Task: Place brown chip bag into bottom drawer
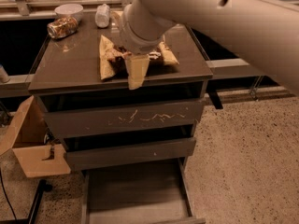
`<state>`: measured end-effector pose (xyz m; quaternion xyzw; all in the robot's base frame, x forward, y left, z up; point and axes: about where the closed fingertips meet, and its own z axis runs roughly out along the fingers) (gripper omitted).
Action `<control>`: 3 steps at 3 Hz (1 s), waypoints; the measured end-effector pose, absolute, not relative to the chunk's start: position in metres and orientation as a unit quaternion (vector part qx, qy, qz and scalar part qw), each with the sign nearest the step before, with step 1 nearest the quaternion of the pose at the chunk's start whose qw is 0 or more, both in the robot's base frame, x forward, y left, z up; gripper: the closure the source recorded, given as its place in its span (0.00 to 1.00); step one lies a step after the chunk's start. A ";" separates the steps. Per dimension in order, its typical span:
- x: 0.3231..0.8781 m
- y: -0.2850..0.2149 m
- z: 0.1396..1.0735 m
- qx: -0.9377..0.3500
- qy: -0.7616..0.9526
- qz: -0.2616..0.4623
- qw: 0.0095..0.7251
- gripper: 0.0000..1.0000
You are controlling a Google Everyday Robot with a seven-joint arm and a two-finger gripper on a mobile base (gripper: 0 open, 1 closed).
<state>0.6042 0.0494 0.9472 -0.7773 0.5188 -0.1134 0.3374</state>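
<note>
The brown chip bag [108,59] lies upper centre on the cabinet top [70,71], long axis left-right. Its lettering is hidden beneath the gripper [137,73], whose grip cannot be told. The bottom drawer [135,192] stands open at lower centre.

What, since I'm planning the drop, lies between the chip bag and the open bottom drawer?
Camera view: the scratched drawer front and a plain drawer front. The tool is at the chip bag.

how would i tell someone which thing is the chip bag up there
Look at the top of the drawer cabinet. Near its middle, right under the gripper, lies the brown chip bag. It is dark brown with tan ends, unlike the shiny speckled can and white bottle at the back.
</note>
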 end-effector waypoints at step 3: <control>0.642 0.030 0.918 -0.755 0.580 -0.208 0.223 0.00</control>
